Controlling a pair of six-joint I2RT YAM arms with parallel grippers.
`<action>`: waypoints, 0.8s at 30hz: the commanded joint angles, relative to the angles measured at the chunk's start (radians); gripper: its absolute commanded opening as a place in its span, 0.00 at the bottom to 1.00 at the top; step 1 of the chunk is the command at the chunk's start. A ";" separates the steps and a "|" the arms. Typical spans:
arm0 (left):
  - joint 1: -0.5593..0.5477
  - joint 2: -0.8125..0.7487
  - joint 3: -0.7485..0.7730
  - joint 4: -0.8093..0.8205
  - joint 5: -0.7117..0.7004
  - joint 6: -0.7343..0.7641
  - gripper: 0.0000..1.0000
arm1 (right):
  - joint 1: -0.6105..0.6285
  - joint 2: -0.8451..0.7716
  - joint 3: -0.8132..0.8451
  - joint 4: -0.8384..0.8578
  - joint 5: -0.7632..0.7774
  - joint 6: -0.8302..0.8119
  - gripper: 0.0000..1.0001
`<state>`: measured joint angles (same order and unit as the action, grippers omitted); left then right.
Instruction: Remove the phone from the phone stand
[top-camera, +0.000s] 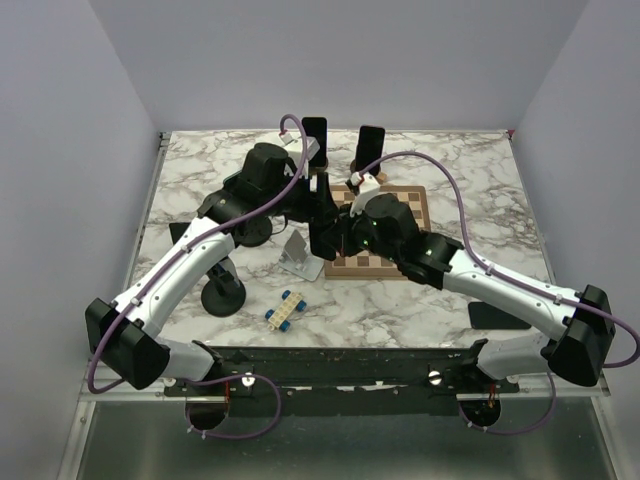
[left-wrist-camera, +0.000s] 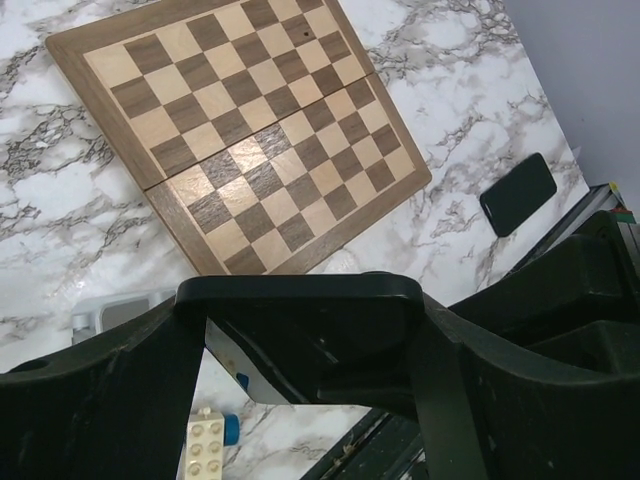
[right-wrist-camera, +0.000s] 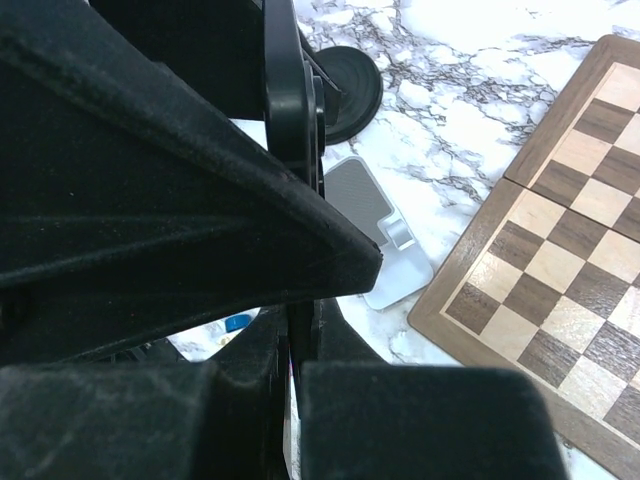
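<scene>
The black phone (top-camera: 320, 212) stands on edge in the air above the table, lifted off the silver phone stand (top-camera: 300, 256), which sits empty just below and to its left. My left gripper (top-camera: 316, 193) is shut across the phone's width; in the left wrist view the phone (left-wrist-camera: 320, 330) spans the gap between both fingers. My right gripper (top-camera: 327, 236) is shut on the same phone, seen edge-on (right-wrist-camera: 290, 100) between its fingers. The stand (right-wrist-camera: 378, 235) lies to the right of it in that view.
A chessboard (top-camera: 395, 235) lies to the right of the stand. Two more dark phones (top-camera: 314, 140) (top-camera: 371, 147) stand upright at the back. Another phone (top-camera: 497, 315) lies flat at the right. A blue and cream brick toy (top-camera: 285, 310) and a black round-based holder (top-camera: 222, 295) sit near the front.
</scene>
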<state>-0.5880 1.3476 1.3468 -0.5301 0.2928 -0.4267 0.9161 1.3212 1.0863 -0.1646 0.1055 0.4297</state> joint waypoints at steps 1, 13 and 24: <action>-0.012 -0.067 0.009 0.052 0.076 0.017 0.84 | -0.011 0.025 -0.032 0.009 0.096 0.081 0.01; -0.012 -0.352 -0.162 0.219 -0.285 0.088 0.99 | -0.354 -0.105 -0.167 -0.083 -0.056 0.257 0.01; -0.013 -0.354 -0.169 0.233 -0.231 0.056 0.99 | -1.132 -0.303 -0.287 -0.407 -0.161 0.396 0.01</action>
<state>-0.5964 1.0092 1.1915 -0.3309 0.0593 -0.3595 -0.0219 1.0546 0.8753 -0.4675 0.0593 0.7616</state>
